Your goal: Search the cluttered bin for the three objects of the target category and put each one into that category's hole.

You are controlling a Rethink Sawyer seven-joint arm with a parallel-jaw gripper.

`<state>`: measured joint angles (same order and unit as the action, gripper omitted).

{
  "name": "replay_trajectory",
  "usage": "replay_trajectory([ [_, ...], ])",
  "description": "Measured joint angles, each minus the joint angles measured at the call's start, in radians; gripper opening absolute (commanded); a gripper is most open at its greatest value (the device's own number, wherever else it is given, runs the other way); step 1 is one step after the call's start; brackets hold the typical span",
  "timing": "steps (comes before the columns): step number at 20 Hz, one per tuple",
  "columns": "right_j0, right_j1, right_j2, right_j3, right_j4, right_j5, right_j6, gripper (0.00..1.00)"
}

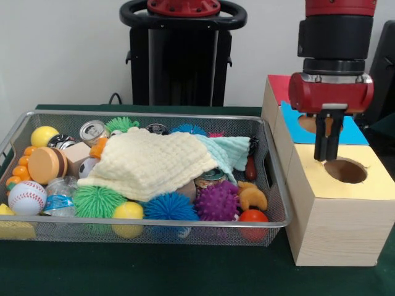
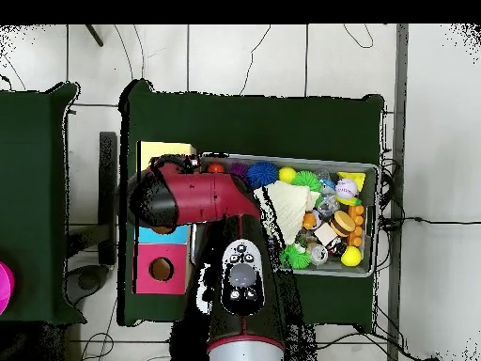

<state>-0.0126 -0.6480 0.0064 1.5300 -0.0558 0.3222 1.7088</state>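
Note:
My gripper [image 1: 327,148] hangs over the wooden box [image 1: 333,228], just behind the round hole [image 1: 345,170] in its yellow top. The two dark fingers stand close together, shut, and I see nothing between them. Behind them are a blue panel [image 1: 355,132] and a red panel [image 1: 279,86]. The wire bin [image 1: 154,225] at the left holds a cream cloth [image 1: 148,163], a mint cloth [image 1: 231,151], spiky balls in blue [image 1: 170,206], purple [image 1: 217,202] and green [image 1: 99,201], a baseball [image 1: 26,197], cans [image 1: 92,131] and a croissant toy [image 1: 252,196]. In the overhead view the arm [image 2: 202,199] covers the gripper.
The bin's right rim [image 1: 271,166] lies close to the box's left wall. The cloths hide much of the bin's middle. A yellow ball [image 1: 128,213] and a red ball [image 1: 253,217] rest at the front mesh. In the overhead view the box's hole in the pink section [image 2: 161,270] shows beside the arm.

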Motion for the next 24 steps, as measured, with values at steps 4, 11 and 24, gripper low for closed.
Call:
replay_trajectory([
  [4, -0.033, -0.016, 0.004, 0.002, 0.000, 0.000, 0.000, 0.00],
  [11, -0.076, -0.022, 0.004, 0.027, 0.000, 0.000, 0.000, 0.00],
  [24, 0.006, -0.043, -0.086, 0.146, 0.001, 0.000, 0.000, 0.00],
])
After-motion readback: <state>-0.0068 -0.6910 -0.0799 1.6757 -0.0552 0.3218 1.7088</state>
